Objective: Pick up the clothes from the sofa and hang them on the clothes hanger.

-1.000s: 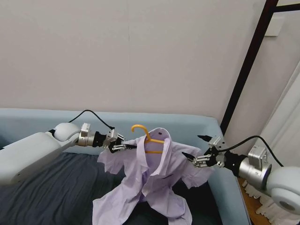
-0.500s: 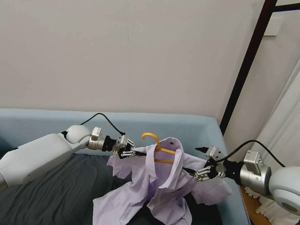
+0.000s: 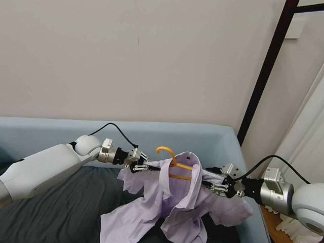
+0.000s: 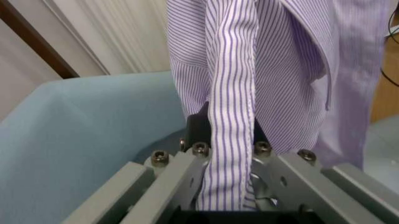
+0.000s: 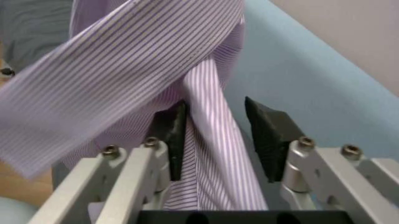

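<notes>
A lilac striped shirt [image 3: 174, 205] hangs on a yellow hanger [image 3: 166, 151] above the sofa [image 3: 50, 132], its lower part resting on the dark seat. My left gripper [image 3: 142, 166] is shut on the shirt's right shoulder edge; in the left wrist view the striped cloth [image 4: 232, 70] runs out from between the fingers of the left gripper [image 4: 229, 127]. My right gripper [image 3: 214, 185] is at the shirt's left shoulder. In the right wrist view this gripper [image 5: 215, 122] stands open, and a fold of the shirt [image 5: 209, 116] lies between its black pads [image 5: 268, 128].
The light-blue sofa arm [image 3: 248, 202] lies under my right arm. A dark cover [image 3: 45, 212] spreads over the seat. A black slanted pole [image 3: 266, 71] rises at the right, with pale curtain fabric [image 3: 309, 136] beside it. A plain wall stands behind the sofa.
The left arm has carried the shirt and hanger to the right and slightly lower. The right gripper's wide-spread fingers have come in around a fold at the shirt's left shoulder.
</notes>
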Available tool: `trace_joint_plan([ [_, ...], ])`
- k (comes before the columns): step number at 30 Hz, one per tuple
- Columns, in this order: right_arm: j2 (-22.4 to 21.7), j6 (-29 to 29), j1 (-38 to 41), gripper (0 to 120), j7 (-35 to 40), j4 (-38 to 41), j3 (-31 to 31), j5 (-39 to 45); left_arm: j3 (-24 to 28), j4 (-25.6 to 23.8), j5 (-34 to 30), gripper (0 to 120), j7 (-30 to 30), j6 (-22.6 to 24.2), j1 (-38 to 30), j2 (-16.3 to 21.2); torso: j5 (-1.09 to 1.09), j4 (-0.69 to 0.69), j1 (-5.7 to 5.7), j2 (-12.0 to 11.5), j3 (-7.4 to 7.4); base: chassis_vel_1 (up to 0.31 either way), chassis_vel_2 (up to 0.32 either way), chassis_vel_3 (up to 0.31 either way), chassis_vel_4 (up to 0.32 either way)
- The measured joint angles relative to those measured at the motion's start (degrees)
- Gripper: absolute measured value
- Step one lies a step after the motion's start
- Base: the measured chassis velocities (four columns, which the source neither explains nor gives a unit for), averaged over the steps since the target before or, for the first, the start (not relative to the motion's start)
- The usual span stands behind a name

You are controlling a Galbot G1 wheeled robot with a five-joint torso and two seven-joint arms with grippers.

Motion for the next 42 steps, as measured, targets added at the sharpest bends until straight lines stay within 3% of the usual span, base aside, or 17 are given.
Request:
trace_joint_plan([
  [6,-0.27,1.55,-0.17,12,0.51,0.29,-0.1,0.08,0.07,-0.04,-0.5,1,0.67,0.0,-0.65,-0.09,0.0,0.0,0.0,0.0,0.0,0.0,0.0,0.0,0.0],
  [15,-1.48,2.12,0.17,10,1.01,0.86,0.86,2.37,-0.06,-0.01,-0.85,1,0.3,0.12,-1.7,-0.28,0.0,0.0,0.0,0.0,0.0,0.0,0.0,0.0,0.0],
  [17,-1.86,2.24,0.28,10,3.73,1.14,2.17,3.62,-0.24,-0.18,-1.12,14,-1.09,0.49,-2.44,-0.37,0.01,0.0,0.0,0.0,0.0,0.0,0.0,0.0,0.0],
  [19,-1.99,2.26,0.3,10,4.21,1.16,2.34,3.83,-0.34,-0.27,-1.0,16,-1.73,0.69,-2.5,-0.39,0.0,0.0,0.0,0.0,0.0,0.0,0.0,0.0,0.0],
  [22,-3.14,2.16,0.59,9,6.06,1.25,3.23,5.38,-1.81,-0.48,-0.42,30,-5.02,1.1,-2.48,-0.52,0.0,-0.01,0.0,0.01,0.0,0.0,0.0,0.0,0.0],
  [25,-3.9,1.98,1.06,9,6.93,1.18,3.86,6.82,-2.84,-0.43,-0.39,37,-6.65,1.04,-2.55,-0.39,0.0,-0.02,0.0,0.0,0.0,0.0,0.0,0.0,0.0],
  [28,-4.71,2.03,2.05,8,8.02,0.59,5.02,8.51,-4.72,-0.2,-0.85,54,-8.43,0.58,-2.92,0.41,0.0,0.01,0.0,0.01,0.0,0.0,0.0,0.0,0.0],
  [35,-5.34,2.82,3.14,8,10.61,-0.6,6.47,9.92,-8.85,-0.43,-2.32,74,-12.6,-0.47,-2.92,1.89,0.0,0.0,0.0,0.01,0.0,0.0,0.0,0.0,0.0],
  [38,-5.2,3.58,3.52,8,12.78,-1.08,7.0,10.24,-10.17,-1.95,-3.08,90,-17.39,-1.87,-2.46,3.36,0.0,0.01,0.0,0.0,0.0,0.0,0.0,0.0,0.0],
  [41,-4.95,4.08,3.92,8,13.61,-1.29,7.1,10.26,-10.84,-3.28,-3.1,95,-20.36,-2.39,-1.77,3.97,0.0,0.01,0.0,0.01,0.0,0.0,0.0,0.0,0.0],
  [42,-4.58,4.61,5.06,8,14.58,-1.77,7.12,10.34,-11.41,-5.34,-3.05,99,-24.27,-2.75,-0.53,4.62,0.0,0.0,0.0,0.01,0.0,0.0,0.0,0.0,0.0],
])
